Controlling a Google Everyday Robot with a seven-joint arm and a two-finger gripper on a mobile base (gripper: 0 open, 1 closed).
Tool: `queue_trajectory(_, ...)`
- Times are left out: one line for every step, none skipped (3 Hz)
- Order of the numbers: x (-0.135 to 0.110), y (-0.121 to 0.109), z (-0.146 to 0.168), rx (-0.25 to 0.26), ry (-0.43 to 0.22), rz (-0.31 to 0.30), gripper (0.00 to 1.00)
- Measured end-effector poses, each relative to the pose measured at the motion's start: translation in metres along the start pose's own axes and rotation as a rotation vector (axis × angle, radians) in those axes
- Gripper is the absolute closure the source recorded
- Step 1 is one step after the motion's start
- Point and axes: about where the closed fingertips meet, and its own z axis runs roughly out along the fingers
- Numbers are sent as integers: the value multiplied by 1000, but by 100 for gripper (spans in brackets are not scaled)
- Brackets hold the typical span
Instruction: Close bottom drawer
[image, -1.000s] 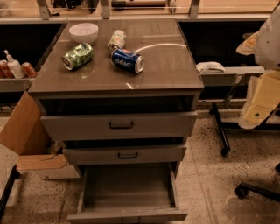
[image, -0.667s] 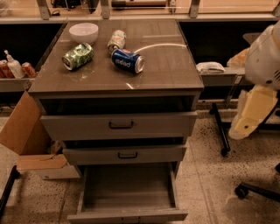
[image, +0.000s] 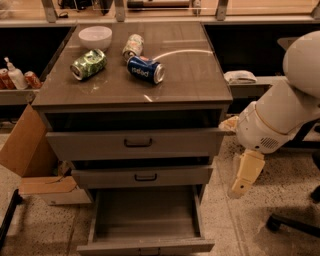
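Observation:
The bottom drawer (image: 145, 246) of the grey-brown cabinet is pulled far out, and its long box shows empty inside. Its low front panel lies at the lower edge of the view, with the black handle barely showing. The middle drawer (image: 142, 176) and the top drawer (image: 135, 143) stand slightly out. My gripper (image: 245, 175) hangs from the white arm to the right of the cabinet. It is beside the middle drawer's right end, above the bottom drawer's right side, and touches nothing.
On the cabinet top lie a green can (image: 89, 64), a blue can (image: 145, 69), a third can (image: 132, 45) and a white bowl (image: 95, 36). A cardboard box (image: 30, 155) stands on the floor at left. A chair base (image: 292, 222) is at lower right.
My arm has swung in from the right edge, leftward and downward, so the gripper now hangs close to the cabinet's right side. The drawers have not moved.

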Motion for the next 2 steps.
queue_trajectory(2,1,3,-3,5,1,0)
queue_trajectory(31,10,57,-58,82,17,0)
